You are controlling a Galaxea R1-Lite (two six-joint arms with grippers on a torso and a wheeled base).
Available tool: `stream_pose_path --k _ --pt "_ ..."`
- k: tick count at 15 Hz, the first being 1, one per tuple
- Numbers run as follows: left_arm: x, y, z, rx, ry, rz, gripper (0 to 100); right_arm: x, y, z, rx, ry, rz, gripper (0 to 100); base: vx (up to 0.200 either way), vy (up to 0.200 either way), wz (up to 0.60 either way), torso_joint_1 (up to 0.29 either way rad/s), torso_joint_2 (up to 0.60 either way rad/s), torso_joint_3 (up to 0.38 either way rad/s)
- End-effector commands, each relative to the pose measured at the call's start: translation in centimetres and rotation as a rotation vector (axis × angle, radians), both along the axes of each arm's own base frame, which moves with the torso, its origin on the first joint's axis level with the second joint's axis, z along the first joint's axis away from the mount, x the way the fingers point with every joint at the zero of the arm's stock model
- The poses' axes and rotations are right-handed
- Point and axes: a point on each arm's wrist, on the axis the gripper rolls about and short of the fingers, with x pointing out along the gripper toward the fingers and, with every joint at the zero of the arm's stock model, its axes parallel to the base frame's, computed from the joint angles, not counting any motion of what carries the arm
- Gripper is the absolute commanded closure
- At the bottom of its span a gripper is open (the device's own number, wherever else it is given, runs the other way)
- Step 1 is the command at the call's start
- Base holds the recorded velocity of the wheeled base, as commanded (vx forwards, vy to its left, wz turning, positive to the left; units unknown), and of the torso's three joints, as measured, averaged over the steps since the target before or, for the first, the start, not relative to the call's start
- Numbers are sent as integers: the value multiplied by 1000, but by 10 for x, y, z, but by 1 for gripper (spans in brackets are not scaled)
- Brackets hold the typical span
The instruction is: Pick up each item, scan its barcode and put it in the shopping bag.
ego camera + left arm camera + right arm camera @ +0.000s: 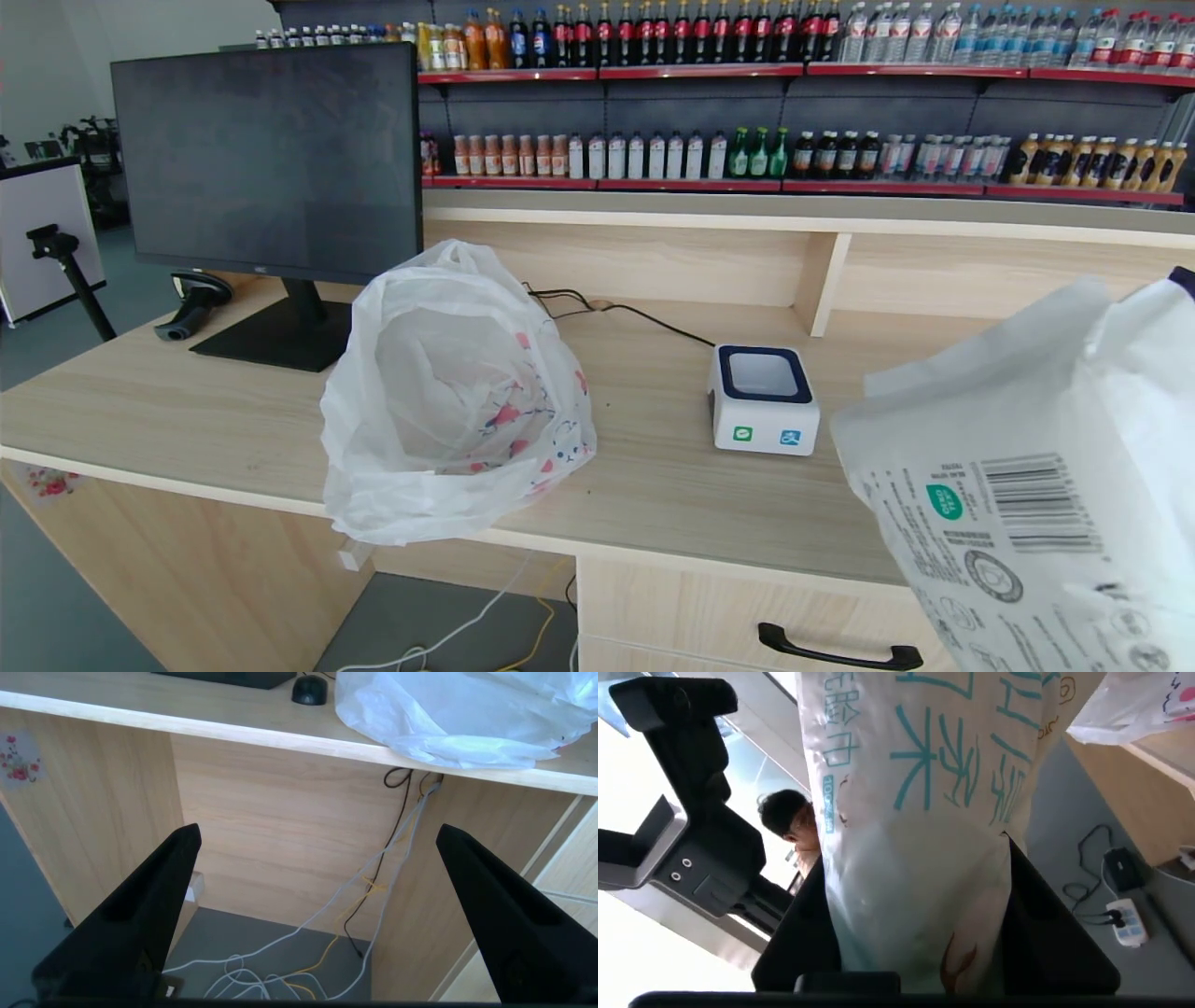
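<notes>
A white packet [1027, 504] with a barcode facing me hangs at the right front of the counter, close to the head camera. In the right wrist view my right gripper [920, 943] is shut on this packet [915, 812], which shows teal print between the dark fingers [799, 938]. The white plastic shopping bag [457, 392] stands open on the counter, left of centre. A white barcode scanner box [764, 399] sits to the right of the bag. My left gripper [318, 915] is open and empty, below the counter's front edge, with the bag [467, 714] up to its right.
A dark monitor [271, 159] and a handheld scanner [191, 303] stand at the counter's back left. A cable runs to the scanner box. A wooden divider [826, 285] rises behind the box. Loose cables [308, 952] lie under the counter. Drink shelves line the back wall.
</notes>
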Motion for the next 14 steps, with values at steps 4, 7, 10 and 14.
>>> stream_pose_path --k 4,7,10,14 --pt "0 0 0 0 2 1 0 29 9 -18 -68 -59 -109 100 0 0 0 0 0 0" --pt "0 0 0 0 0 1 0 39 15 -21 -120 -234 -216 100 0 0 0 0 0 0" --pt "0 0 0 0 2 1 0 39 15 -18 -142 -364 -276 100 0 0 0 0 0 0" --pt "0 0 0 0 2 1 0 42 17 -11 -189 -580 -321 100 0 0 0 0 0 0"
